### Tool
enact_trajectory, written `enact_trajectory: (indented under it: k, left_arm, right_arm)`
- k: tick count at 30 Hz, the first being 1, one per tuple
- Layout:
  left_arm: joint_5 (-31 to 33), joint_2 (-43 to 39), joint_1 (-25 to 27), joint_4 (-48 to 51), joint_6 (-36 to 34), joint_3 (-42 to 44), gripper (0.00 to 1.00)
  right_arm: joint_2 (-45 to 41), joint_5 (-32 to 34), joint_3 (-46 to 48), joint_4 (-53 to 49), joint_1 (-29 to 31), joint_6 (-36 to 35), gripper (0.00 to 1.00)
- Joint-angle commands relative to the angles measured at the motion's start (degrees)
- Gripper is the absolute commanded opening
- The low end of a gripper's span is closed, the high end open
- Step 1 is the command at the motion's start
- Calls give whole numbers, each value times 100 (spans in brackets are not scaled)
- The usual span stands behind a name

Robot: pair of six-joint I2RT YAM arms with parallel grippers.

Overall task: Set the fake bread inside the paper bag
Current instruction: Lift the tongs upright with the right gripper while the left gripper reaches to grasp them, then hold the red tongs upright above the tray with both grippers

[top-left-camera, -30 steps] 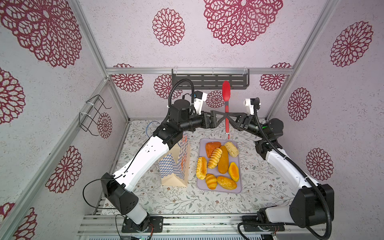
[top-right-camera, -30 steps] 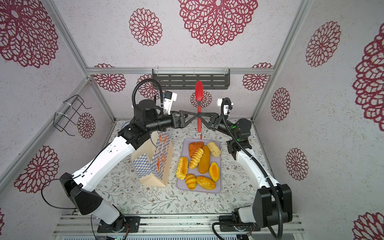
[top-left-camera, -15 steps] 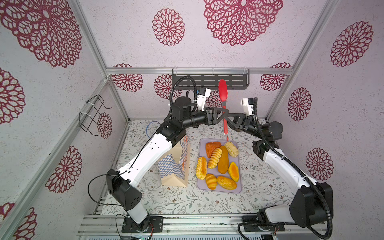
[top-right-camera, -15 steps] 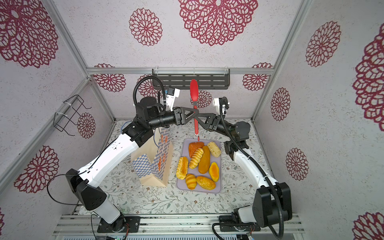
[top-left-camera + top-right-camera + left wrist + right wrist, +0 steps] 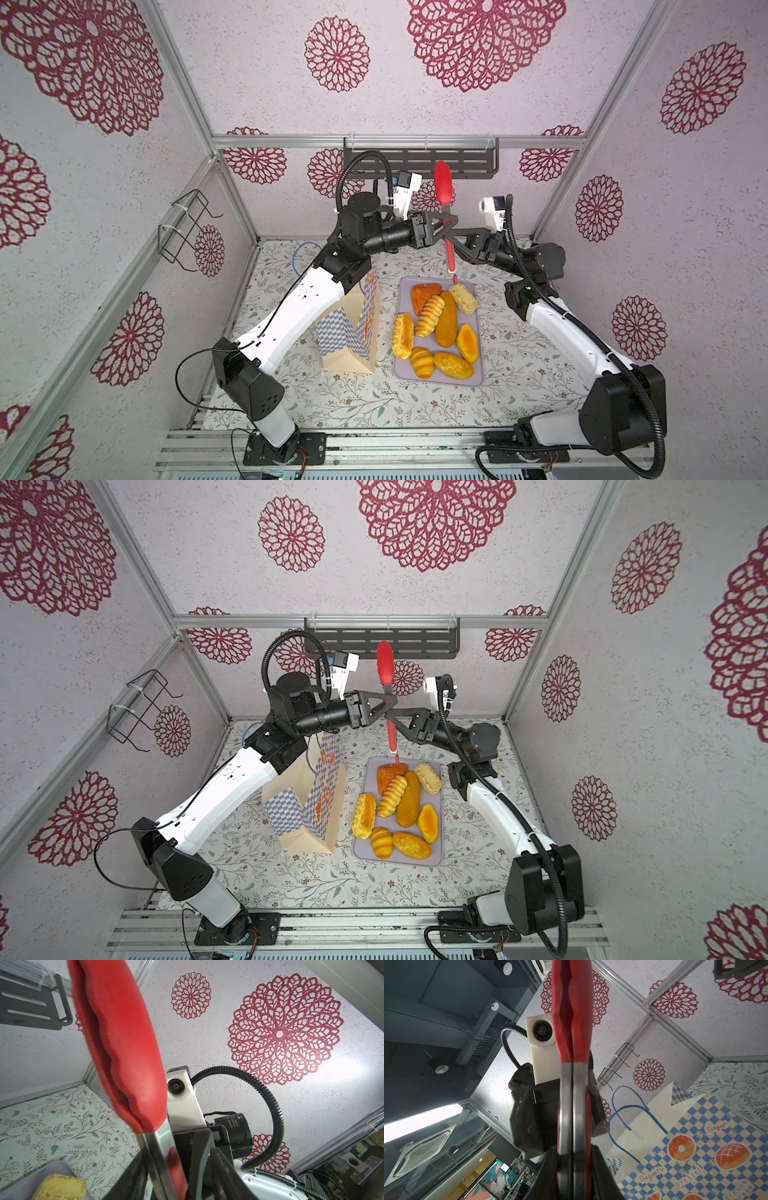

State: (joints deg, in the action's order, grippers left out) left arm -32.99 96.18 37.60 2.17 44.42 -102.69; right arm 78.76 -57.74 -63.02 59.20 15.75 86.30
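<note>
The right gripper clamps red tongs upright over the far edge of the lilac tray; the left gripper flanks them (grip unclear). The fake bread fills that tray, beside the paper bag.

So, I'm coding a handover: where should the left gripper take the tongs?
The steel shank just above the right gripper, approached from the left: the tongs stand upright, tips up, arms pressed together, so jaws squeezing across both arms should keep them shut.
</note>
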Motion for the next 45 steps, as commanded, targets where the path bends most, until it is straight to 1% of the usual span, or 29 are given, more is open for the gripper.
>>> enact_trajectory:
  k: [1,6,8,9,13,15,20,23,24,26,29,35,40,45]
  left_arm:
    - [-126,83,10,-256,118,-48,45]
    - [-257,118,15,-376,239,-33,36]
    - [-286,116,12,-402,251,-11,32]
    - [-295,107,15,-406,254,-5,28]
    - [-207,47,10,-402,251,13,15]
    - [-88,3,9,-402,243,28,12]
    - [378,-165,10,-762,477,330,4]
    - [592,-261,-9,-1218,824,572,2]
    - [628,-283,-14,-1381,937,636,2]
    - [671,-317,-25,-1585,1100,712,3]
    - [698,-378,-26,-1622,1186,742,2]
    - [739,-441,-25,-1636,1267,904,1]
    - [734,-460,-25,-1808,1361,1067,1]
    - [715,-433,-25,-1869,1387,1120,1]
  right_arm:
    - [-227,-56,-43,470,42,45,21]
    - [-201,-26,-87,444,40,45,22]
    - [-195,-7,-105,439,37,45,24]
    - [-195,0,-113,428,42,44,28]
    - [-238,82,-73,380,49,-94,50]
    - [-335,124,-39,131,59,-368,54]
    - [-670,298,-80,-1236,206,-1718,55]
    - [-698,349,-187,-2071,367,-2508,55]
    - [-683,370,-192,-2170,397,-2619,55]
    - [-624,354,-201,-2225,407,-2685,55]
    - [-515,305,-273,-2226,419,-2694,52]
    - [-391,280,-561,-2370,420,-2827,49]
    - [-251,220,-729,-2374,418,-2807,49]
    - [-134,169,-836,-2374,420,-2775,46]
